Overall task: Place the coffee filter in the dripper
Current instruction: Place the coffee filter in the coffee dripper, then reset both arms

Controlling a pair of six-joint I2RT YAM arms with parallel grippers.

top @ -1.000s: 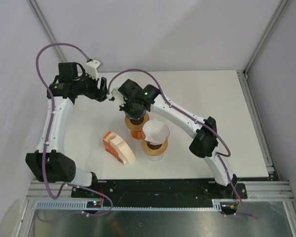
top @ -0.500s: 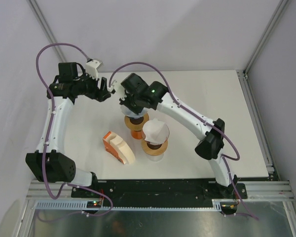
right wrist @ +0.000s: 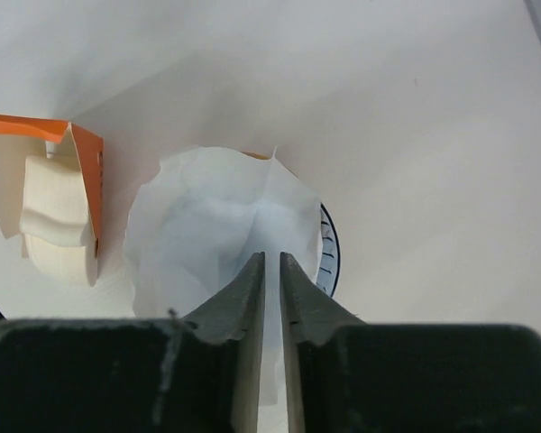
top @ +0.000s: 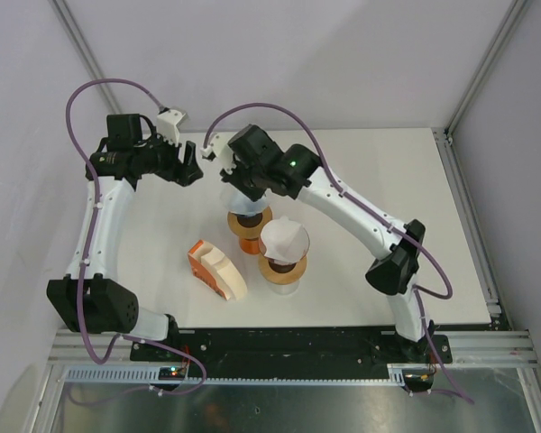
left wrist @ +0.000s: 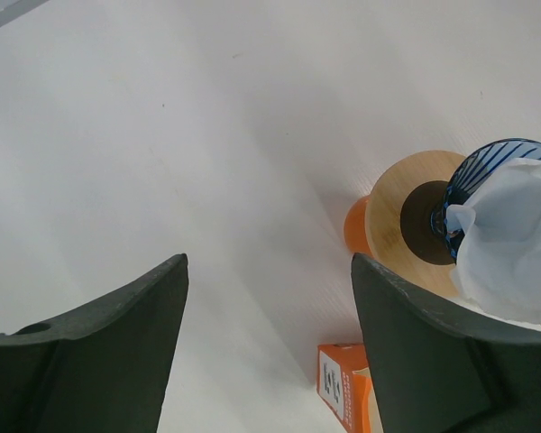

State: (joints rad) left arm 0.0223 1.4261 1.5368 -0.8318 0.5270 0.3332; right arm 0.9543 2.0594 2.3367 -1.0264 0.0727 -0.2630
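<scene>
- Two drippers on the table (top: 370, 171). The blue ribbed dripper (left wrist: 489, 164) stands under the right gripper (right wrist: 271, 263). The second dripper (top: 282, 269) is just beside it, with a white filter (top: 284, 238) on top.
- One orange box (top: 199, 256), holding a stack of filters (top: 231, 276).
- Right arm reaches across, wrist pointing down. Its fingers are slightly apart over the coffee filter (right wrist: 212, 225), which sits opened in the blue dripper's mouth.
- Left gripper (left wrist: 269, 267) hovers nearby, spread wide, holding nothing.

Bright, even, diffuse light; faint soft shadows on the white table (top: 388, 180). Wrist views: right gripper (right wrist: 270, 263) slightly blurred up close.
</scene>
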